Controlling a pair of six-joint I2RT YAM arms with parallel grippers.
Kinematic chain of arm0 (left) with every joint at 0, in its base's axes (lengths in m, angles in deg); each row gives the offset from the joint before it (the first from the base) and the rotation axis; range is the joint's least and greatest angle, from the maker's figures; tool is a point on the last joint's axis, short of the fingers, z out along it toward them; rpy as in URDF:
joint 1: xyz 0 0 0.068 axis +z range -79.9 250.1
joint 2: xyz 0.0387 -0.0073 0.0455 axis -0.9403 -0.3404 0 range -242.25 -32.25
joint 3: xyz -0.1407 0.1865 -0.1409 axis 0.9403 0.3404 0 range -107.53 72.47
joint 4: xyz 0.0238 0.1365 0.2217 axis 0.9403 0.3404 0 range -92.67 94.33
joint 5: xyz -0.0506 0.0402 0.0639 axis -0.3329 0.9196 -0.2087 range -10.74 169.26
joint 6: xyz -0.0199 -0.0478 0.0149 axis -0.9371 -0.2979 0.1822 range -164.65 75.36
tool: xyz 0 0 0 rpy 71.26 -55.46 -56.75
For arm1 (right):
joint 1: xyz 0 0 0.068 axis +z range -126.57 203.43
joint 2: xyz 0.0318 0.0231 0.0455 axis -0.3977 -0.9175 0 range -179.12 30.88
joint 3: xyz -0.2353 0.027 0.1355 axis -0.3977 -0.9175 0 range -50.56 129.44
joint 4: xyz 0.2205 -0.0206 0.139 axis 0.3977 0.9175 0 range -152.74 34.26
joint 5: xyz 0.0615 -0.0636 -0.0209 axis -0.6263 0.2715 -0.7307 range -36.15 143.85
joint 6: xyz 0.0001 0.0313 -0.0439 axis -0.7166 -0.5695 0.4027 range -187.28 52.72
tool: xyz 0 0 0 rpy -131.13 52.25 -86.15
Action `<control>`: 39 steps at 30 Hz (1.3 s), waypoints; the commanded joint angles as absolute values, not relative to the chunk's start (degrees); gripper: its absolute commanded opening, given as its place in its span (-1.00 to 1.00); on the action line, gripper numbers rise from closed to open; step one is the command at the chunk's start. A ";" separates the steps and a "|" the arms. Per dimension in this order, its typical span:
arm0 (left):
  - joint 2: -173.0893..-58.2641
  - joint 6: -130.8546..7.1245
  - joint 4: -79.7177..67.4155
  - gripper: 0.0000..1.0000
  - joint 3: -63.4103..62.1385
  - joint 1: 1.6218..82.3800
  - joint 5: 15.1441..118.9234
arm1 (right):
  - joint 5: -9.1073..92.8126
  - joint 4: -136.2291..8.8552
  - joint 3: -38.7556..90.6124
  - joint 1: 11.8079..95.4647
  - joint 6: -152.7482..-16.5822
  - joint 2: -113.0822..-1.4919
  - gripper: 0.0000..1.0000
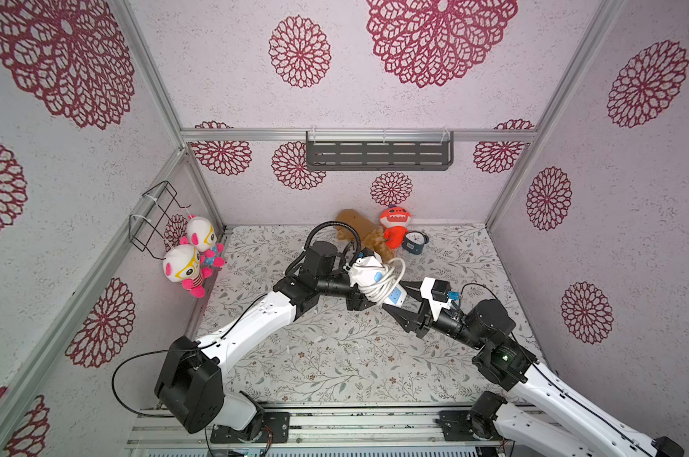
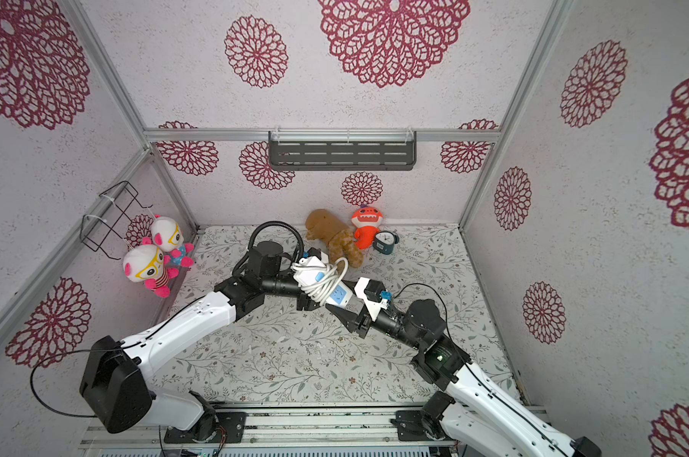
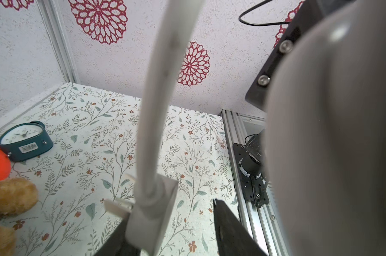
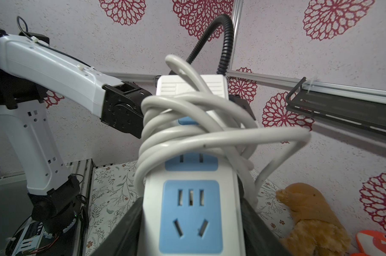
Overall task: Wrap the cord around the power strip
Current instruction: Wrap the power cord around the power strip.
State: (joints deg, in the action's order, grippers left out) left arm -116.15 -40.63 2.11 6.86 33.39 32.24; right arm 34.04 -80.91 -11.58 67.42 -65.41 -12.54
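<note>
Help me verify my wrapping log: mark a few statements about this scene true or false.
1. The long white cord is coiled in several loops around the white rectangular power strip with light-blue sockets. True.
2. The right gripper grips one end of the power strip. True.
3. The power strip lies flat on the floral-patterned table. False: it is held up above the table.
4. The round blue alarm clock lies on top of the power strip. False: it stands on the table beside the orange plush toy.
</note>
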 commanded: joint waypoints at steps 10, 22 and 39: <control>-117.50 -42.13 -3.15 -0.57 7.42 32.83 31.88 | 37.93 -85.25 -9.68 67.56 -65.71 -11.22 -1.00; -114.02 -44.19 -6.00 -1.00 14.72 32.87 34.46 | 41.33 -81.85 -8.74 67.47 -65.44 -10.29 -1.00; -108.80 -46.64 -2.08 -1.00 23.93 32.69 38.27 | 54.24 -75.28 -12.60 67.47 -64.92 -9.73 -1.00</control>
State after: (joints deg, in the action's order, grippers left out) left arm -110.11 -46.23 -3.95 22.86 33.24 38.34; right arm 45.23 -70.99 -13.04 67.97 -65.37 -10.92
